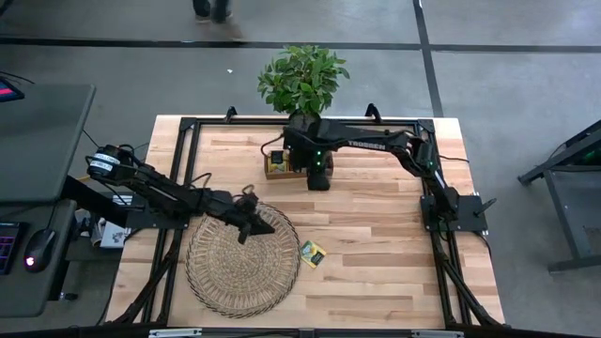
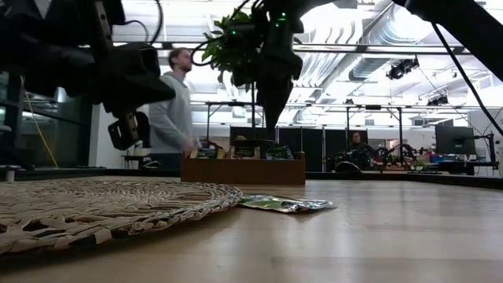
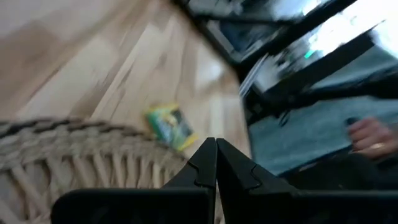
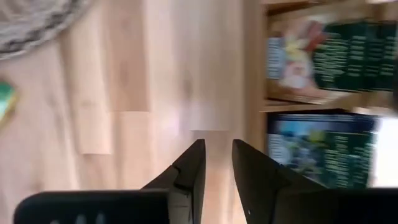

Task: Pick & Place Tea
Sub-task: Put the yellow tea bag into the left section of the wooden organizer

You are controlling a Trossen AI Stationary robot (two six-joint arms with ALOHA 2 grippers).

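Mat (image 2: 102, 208): nearest me in the low view, round wicker, flat on the desk (image 1: 376, 272); I see no sachet on it.
Sachet (image 1: 312, 253): one yellow-green tea packet lies flat on the bare wood just beside the mat's rim, apparently not touching it; it also shows in the low view (image 2: 284, 203) and the left wrist view (image 3: 169, 126).
Left claw (image 1: 246, 223): hovers over the mat's far edge, fingers pressed together and pinching nothing I can see; the sachet is near it, off to the side.
Handling: I judge the sachet very light, thin and crinkly, with a slick foil skin. Lying flat, it offers little edge. I would come down on a raised corner or pinch across one side, gently, since it may skid on the wood or fold.
Tray (image 1: 278, 167): small wooden box farther back, packed with more tea sachets standing on edge, dark green and blue ones in the right wrist view (image 4: 323, 149).
Right claw (image 1: 319, 180): just beside the tray on its near side, pointing down, fingers a little spread with only bare wood between them.
Plant (image 1: 302, 80): at the desk's far edge.
Person (image 2: 174, 101): in the room beyond.
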